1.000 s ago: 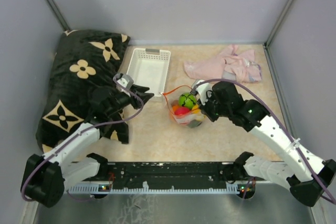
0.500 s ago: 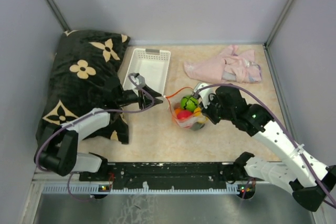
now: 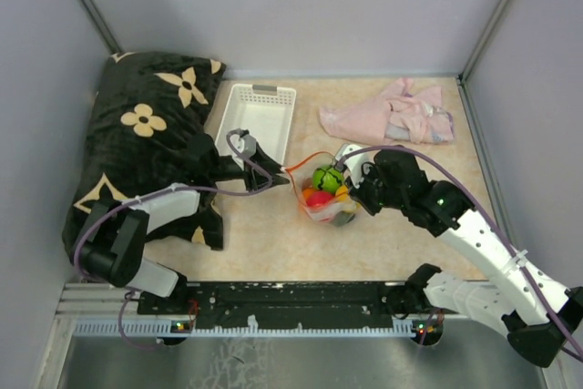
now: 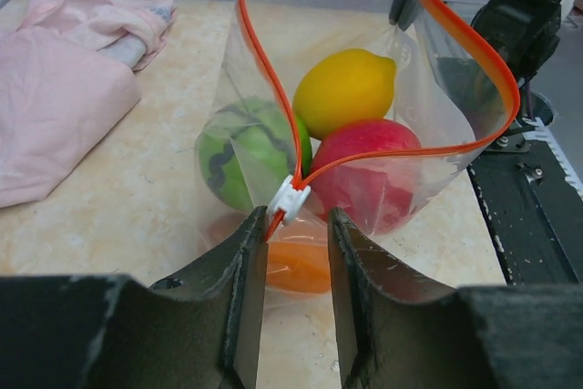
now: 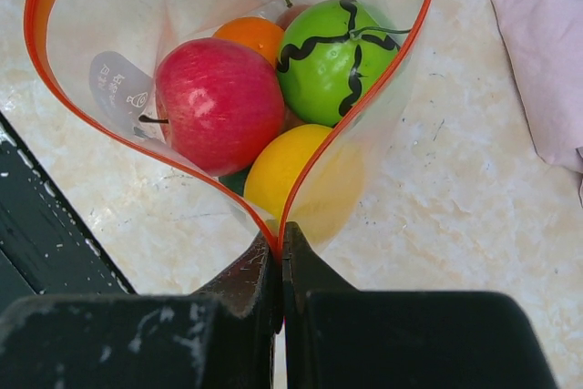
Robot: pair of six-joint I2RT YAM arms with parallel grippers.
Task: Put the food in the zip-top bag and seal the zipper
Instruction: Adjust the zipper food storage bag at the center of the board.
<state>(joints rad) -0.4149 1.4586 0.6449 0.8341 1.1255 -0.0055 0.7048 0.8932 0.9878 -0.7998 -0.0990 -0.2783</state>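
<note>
The clear zip-top bag [image 3: 324, 199] stands open mid-table with its red-orange zipper [image 4: 273, 70] spread in a loop. Inside lie the food pieces: a green melon [image 5: 337, 56], a red apple [image 5: 219, 102], a yellow lemon [image 4: 344, 90] and an orange [image 5: 250, 35]. My right gripper [image 5: 280, 241] is shut on one end of the zipper [image 5: 360, 107]. My left gripper [image 4: 293, 225] is open, its fingertips on either side of the white slider [image 4: 289, 200] at the other end, just short of it. In the top view the left gripper [image 3: 279, 177] is at the bag's left edge and the right gripper [image 3: 353, 190] at its right edge.
A white slotted basket [image 3: 255, 120] stands behind the left gripper. A pink cloth [image 3: 387, 114] lies at the back right. A black cushion with tan flowers [image 3: 137, 143] fills the left side. The black base rail [image 3: 291, 302] runs along the near edge.
My left arm has swung right from beside the cushion to the bag's left end, bringing its open jaws up to the slider. The right gripper has kept its hold with little movement.
</note>
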